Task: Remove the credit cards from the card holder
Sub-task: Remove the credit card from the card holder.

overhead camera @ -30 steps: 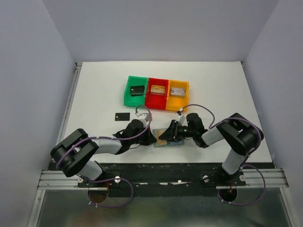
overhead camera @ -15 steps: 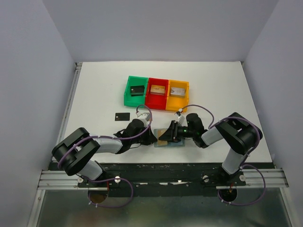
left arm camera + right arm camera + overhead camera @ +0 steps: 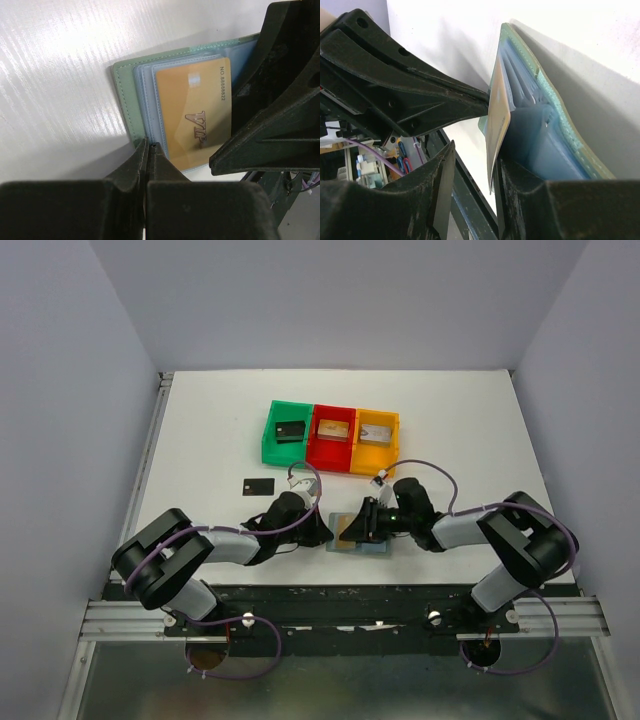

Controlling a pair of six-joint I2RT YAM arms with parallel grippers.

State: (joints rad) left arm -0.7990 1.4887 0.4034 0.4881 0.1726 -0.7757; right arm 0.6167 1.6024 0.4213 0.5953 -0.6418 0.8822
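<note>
The card holder [image 3: 372,543] lies open near the table's front edge, pale green outside [image 3: 122,95], light blue inside [image 3: 545,145]. A golden-tan credit card [image 3: 192,115] marked VIP sticks partly out of its sleeves. My left gripper [image 3: 148,145] is shut, its tips pressed on the holder's near corner. My right gripper [image 3: 475,160] is open around the golden card [image 3: 499,125]: the card leans on one finger, and a gap separates it from the other. In the top view, both grippers, the left [image 3: 325,532] and the right [image 3: 365,522], meet over the holder.
A black card [image 3: 258,485] lies loose on the table left of the grippers. Green [image 3: 267,437], red [image 3: 332,464] and yellow [image 3: 396,440] bins stand in a row behind, each with a card inside. The table's front edge is just below the holder.
My right gripper's jaws have narrowed around the golden card, and the right arm's elbow has swung out to the right. The left arm has not moved.
</note>
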